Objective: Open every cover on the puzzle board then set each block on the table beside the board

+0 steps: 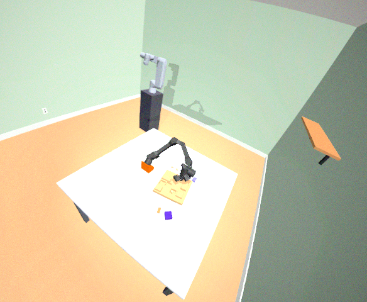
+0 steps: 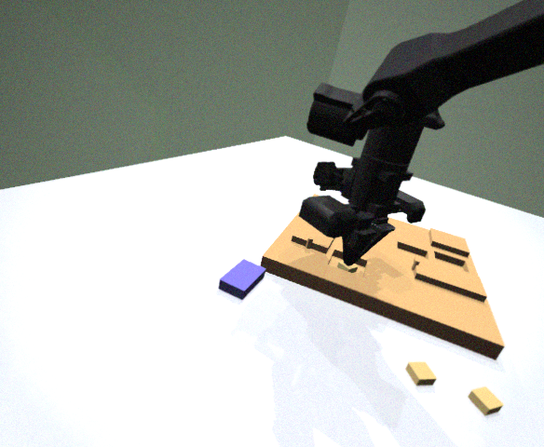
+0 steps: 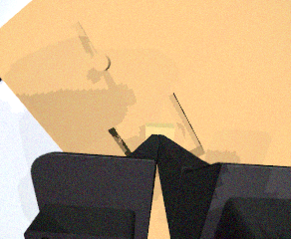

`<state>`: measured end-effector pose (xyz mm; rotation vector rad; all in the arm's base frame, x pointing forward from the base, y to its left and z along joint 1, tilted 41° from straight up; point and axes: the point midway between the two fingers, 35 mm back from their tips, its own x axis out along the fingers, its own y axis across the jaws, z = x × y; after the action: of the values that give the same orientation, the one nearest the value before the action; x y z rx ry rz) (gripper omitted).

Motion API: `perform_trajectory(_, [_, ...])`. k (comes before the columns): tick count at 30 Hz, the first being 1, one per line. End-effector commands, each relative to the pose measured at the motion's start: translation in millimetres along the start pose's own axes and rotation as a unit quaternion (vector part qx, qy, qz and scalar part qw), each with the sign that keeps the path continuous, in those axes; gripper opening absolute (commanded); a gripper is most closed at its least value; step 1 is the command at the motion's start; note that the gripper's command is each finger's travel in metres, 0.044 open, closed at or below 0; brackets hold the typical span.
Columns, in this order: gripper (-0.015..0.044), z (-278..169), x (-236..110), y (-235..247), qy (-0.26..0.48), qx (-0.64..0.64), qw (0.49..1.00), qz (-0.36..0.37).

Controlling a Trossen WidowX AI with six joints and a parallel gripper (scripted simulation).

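Observation:
The tan puzzle board [image 1: 169, 192] [image 2: 407, 307] [image 3: 225, 55] lies on the white table [image 1: 128, 201] [image 2: 118, 240]. My gripper [image 1: 178, 178] [image 2: 350, 262] [image 3: 156, 136] is shut and empty. Its tip points down into a partly uncovered well near the board's corner. A pale block [image 2: 346, 267] [image 3: 159, 129] shows in that well just under the tip. A round pin [image 3: 102, 62] of a swivelling cover sits beyond it. A blue block [image 2: 241, 277] [image 1: 194, 178] lies on the table beside the board's corner. Two tan blocks [image 2: 420, 372] [image 2: 485, 399] lie on the table off the board's side.
A purple block [image 1: 168, 215] and a small tan block [image 1: 158, 210] lie on the table off the board. More covers and slots [image 2: 448, 250] sit on the board's far part. My arm's orange base [image 1: 147, 167] stands behind the board. A grey arm on a pedestal [image 1: 158, 73] stands in the room's corner.

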<state>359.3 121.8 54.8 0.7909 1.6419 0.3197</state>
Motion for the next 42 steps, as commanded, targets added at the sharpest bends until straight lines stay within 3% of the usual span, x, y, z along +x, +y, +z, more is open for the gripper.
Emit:
perform_trajectory(1, [0.0, 0.1, 1.3, 1.1, 0.0, -0.001, 1.0, 0.001])
perform_trajectory(16, [0.0, -0.5, -12.1, -2.0, 0.0, -0.001, 1.0, 0.001])
perform_trajectory(22, [0.0144, 0.2, -31.9, -2.0, 0.001, 0.001, 1.0, -0.001])
perform_trajectory(29, [0.0144, -0.5, -63.6, -2.0, 0.0, -0.001, 1.0, 0.0])
perform_trajectory(42, [0.0144, 0.0, -41.6, -1.5, 0.0, -0.001, 1.0, 0.0])
